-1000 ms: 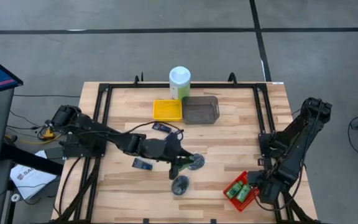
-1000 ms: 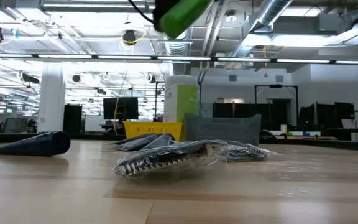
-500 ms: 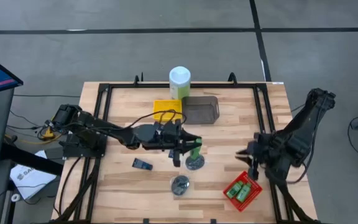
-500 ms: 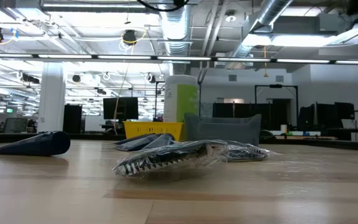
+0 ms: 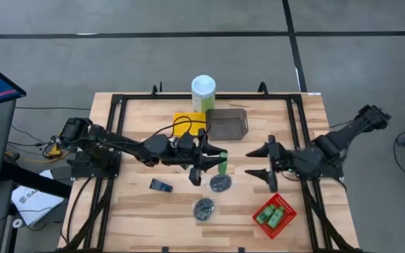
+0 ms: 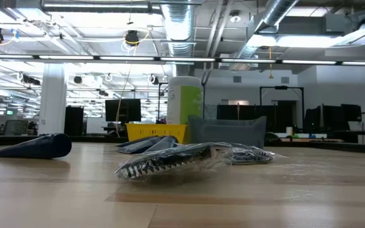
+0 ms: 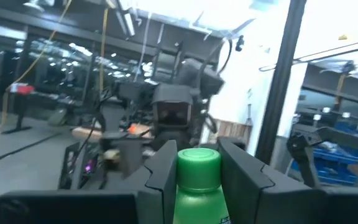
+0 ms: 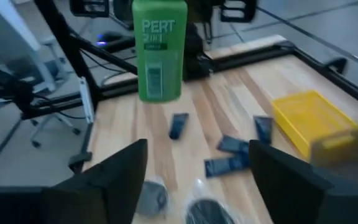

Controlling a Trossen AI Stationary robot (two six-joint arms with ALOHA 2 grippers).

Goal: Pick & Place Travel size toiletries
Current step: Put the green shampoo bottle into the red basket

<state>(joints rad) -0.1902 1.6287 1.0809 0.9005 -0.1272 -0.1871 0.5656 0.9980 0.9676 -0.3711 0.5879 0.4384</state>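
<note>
Worktop (image 5: 139, 211): pale wood slats in a black frame, carrying everything below.

Left pincer (image 5: 216, 163): mid-worktop, raised, closed on a green bottle (image 5: 222, 162); in the left wrist view the bottle's cap (image 7: 198, 168) stands up between the two fingers (image 7: 164, 177).

Right pincer (image 5: 261, 161): just across from the left one, fingers spread wide, nothing between them. Its wrist view faces the green bottle (image 8: 159, 50) head-on, label readable. This looks like a hand-over; best done by bringing the spread fingers level around the bottle's body below the left pincer's grip, and closing before the left lets go.

Canister (image 5: 203, 93): tall, pale green, white lid, well beyond the left pincer at the far edge.

Grey tray (image 5: 226, 124) and yellow tray (image 5: 188, 122): side by side, behind the left pincer.

Red tray (image 5: 273, 213): just below the right pincer toward the near edge, two green bottles lying in it.

Grey discs: one (image 5: 220, 183) directly beneath the held bottle, another (image 5: 204, 208) nearer the front edge; neither blocks the path at height.

Blue tube (image 5: 160, 185): flat on the boards, beside the left arm.
</note>
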